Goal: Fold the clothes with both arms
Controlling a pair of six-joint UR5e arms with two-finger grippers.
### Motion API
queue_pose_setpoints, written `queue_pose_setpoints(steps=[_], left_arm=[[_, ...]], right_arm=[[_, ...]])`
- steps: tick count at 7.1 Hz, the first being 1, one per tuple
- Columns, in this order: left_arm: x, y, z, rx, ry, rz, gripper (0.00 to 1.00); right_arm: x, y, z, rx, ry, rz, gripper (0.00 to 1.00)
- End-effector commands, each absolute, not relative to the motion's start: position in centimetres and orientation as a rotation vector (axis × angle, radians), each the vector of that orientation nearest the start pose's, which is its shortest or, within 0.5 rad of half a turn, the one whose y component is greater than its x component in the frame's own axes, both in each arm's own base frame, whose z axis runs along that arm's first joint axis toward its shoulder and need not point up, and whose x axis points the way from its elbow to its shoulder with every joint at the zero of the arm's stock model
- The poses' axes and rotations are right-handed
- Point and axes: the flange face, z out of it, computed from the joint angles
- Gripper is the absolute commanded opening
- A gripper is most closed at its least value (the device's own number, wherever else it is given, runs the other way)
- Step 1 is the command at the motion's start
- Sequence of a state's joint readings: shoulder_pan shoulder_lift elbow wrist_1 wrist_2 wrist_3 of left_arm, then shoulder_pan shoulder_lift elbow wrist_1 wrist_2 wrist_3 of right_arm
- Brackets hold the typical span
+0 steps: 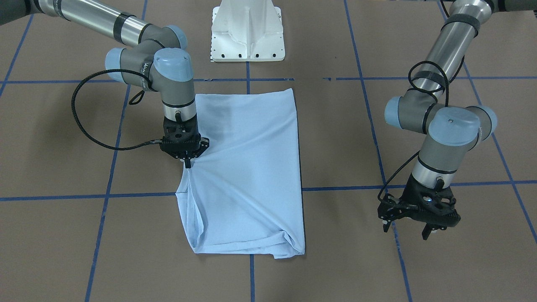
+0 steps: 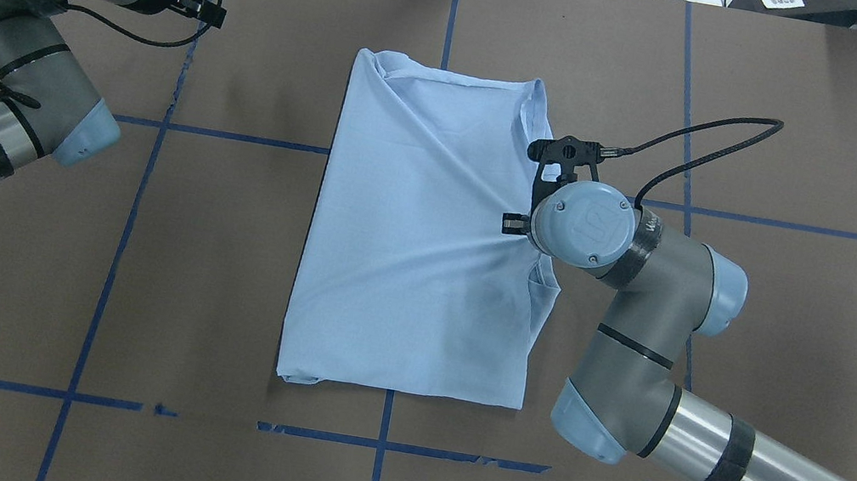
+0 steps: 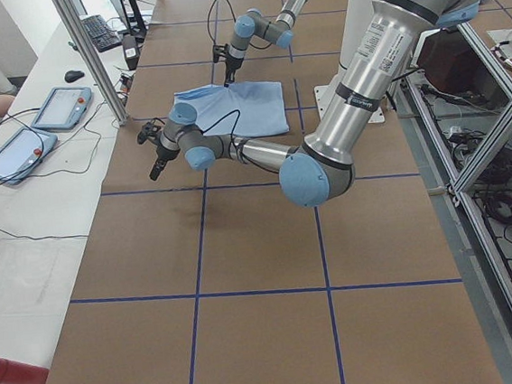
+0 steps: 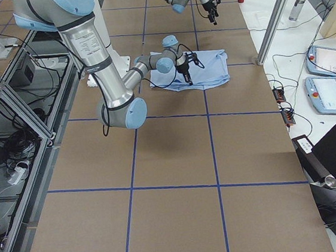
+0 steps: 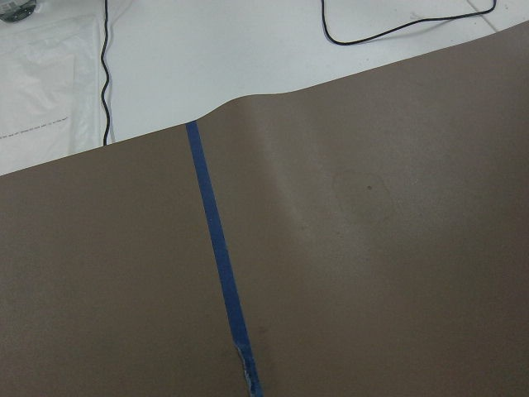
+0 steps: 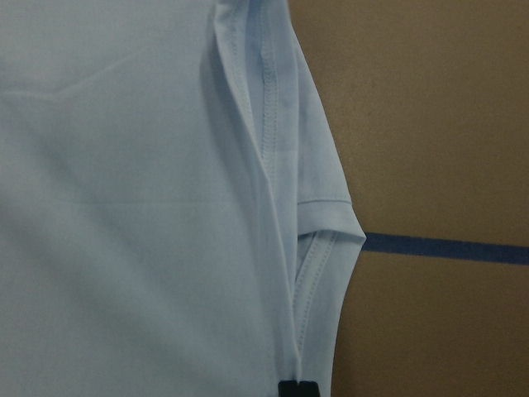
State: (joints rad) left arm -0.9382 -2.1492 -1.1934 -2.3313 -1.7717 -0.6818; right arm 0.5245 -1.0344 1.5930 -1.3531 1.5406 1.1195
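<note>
We see the brown worktop point(image 1: 335, 138), crossed by blue tape lines point(image 1: 335, 78). The right arm point(image 1: 84, 16) bends down near its middle, and the left arm point(image 1: 444, 42) bends down well off to the side. The pale blue T-shirt point(image 1: 247, 167) lies in the middle of the worktop, folded to a long rectangle. The right tool point(image 1: 187, 162) is clamped on one long edge of the T-shirt, and creases run from there. The left tool point(image 1: 406, 230) hangs over the worktop, well apart from the T-shirt, with its fingers apart.
</note>
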Motion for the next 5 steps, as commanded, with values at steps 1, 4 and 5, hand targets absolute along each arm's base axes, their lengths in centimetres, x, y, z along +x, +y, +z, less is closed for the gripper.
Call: queue_pose_setpoints(steps=[1,4,5], left_arm=[[35.5,-67.5,41.4,0.644,0.733,0.050,1.00],[36.8,-64.7,38.6,0.572,0.873,0.003,1.00],[38.5,-61.2,36.9,0.530,0.952,-0.043,1.00]], right_arm=[[-52.7,-46.6,32.3,0.390,-0.670,0.086,1.00],[-49.9,-47.5,30.9,0.397,-0.863,0.160,1.00],[-48.6,-46.6,32.5,0.394,-0.940,0.224,1.00]])
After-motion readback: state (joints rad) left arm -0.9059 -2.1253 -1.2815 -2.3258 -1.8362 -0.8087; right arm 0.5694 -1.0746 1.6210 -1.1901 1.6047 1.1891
